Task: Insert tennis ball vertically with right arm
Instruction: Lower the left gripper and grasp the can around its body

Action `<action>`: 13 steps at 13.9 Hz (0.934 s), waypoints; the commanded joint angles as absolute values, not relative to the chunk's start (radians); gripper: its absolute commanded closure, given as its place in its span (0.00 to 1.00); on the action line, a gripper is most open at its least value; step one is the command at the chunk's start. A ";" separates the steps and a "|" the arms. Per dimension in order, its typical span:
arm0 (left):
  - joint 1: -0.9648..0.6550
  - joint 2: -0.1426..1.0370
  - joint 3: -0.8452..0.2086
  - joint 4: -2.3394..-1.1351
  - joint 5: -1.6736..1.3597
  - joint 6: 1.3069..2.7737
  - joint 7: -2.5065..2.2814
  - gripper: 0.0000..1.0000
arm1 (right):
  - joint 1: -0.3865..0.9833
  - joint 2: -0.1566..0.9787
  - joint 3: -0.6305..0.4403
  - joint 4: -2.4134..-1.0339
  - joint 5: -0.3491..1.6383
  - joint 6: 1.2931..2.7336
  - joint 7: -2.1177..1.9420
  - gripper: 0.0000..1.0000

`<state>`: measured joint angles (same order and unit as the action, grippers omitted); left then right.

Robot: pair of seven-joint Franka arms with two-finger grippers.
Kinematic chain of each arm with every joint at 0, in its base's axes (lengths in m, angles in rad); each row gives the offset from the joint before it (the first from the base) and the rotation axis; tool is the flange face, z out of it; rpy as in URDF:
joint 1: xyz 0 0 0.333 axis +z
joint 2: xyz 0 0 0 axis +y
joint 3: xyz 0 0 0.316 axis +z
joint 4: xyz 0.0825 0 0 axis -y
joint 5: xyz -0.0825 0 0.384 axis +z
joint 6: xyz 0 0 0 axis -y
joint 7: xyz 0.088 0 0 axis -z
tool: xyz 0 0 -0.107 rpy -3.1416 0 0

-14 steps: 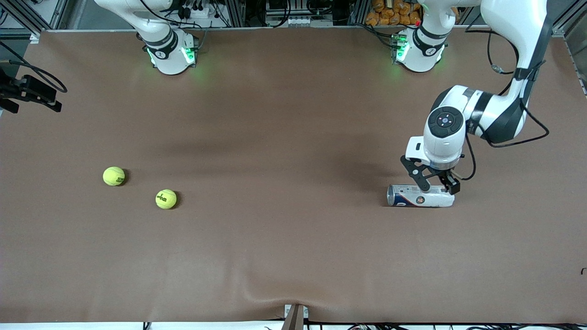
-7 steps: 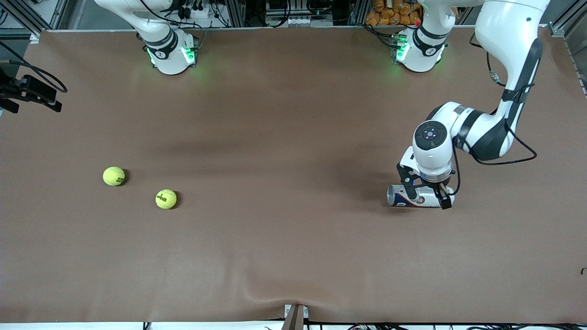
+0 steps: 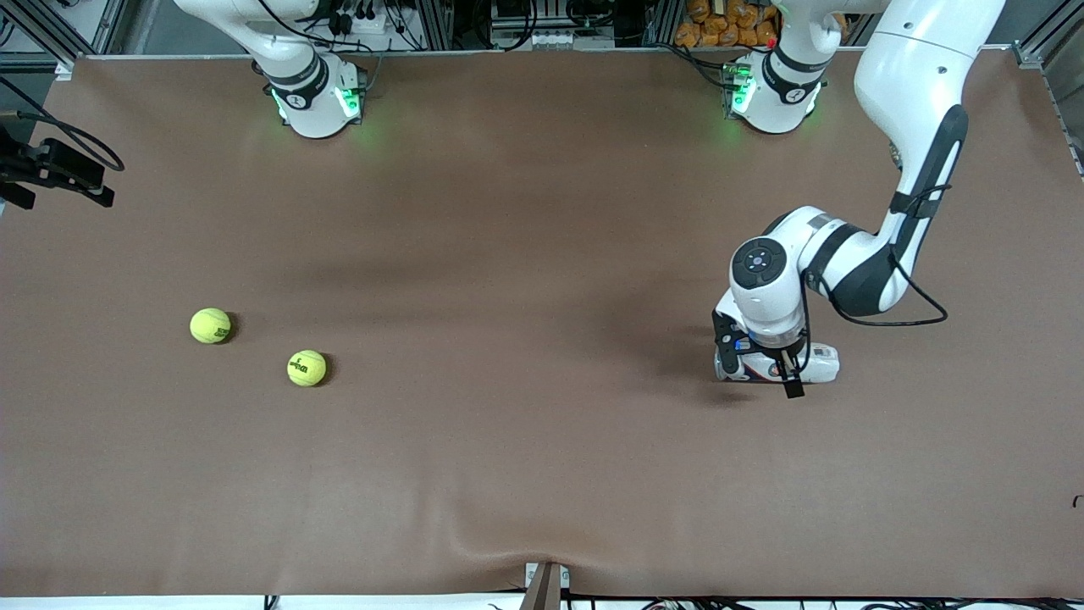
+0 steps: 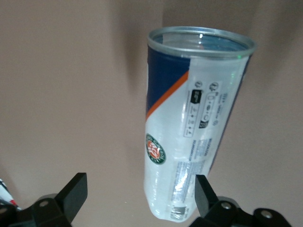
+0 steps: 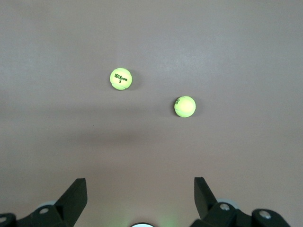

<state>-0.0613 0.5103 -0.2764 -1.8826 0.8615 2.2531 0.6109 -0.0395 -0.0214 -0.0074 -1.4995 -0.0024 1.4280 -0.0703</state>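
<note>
- The left gripper (image 3: pixel 756 367) hangs low over a ball can (image 3: pixel 813 363) lying on its side on the brown desk (image 3: pixel 525 254), fingers spread wide to either side of it, nothing clamped.
- Two tennis balls (image 3: pixel 210 325) (image 3: pixel 306 368) rest near each other toward the right arm's end.
- The right gripper (image 5: pixel 137 198), fingers apart and empty, waits high above them.
</note>
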 commanded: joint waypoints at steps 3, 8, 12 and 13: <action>-0.064 0.566 -0.273 -1.836 0.916 2.247 0.629 0.00 | -0.061 -0.023 0.008 -1.496 -0.002 1.417 -0.080 0.00; -0.064 0.592 -0.270 -1.825 0.916 2.246 0.624 0.00 | -0.061 -0.021 0.008 -1.496 -0.002 1.414 -0.080 0.00; -0.064 0.606 -0.264 -1.825 0.917 2.244 0.623 0.00 | -0.061 -0.023 0.008 -1.496 -0.002 1.414 -0.080 0.00; -0.063 0.604 -0.264 -1.828 0.922 2.244 0.624 0.00 | -0.060 -0.021 0.008 -1.496 -0.002 1.413 -0.080 0.00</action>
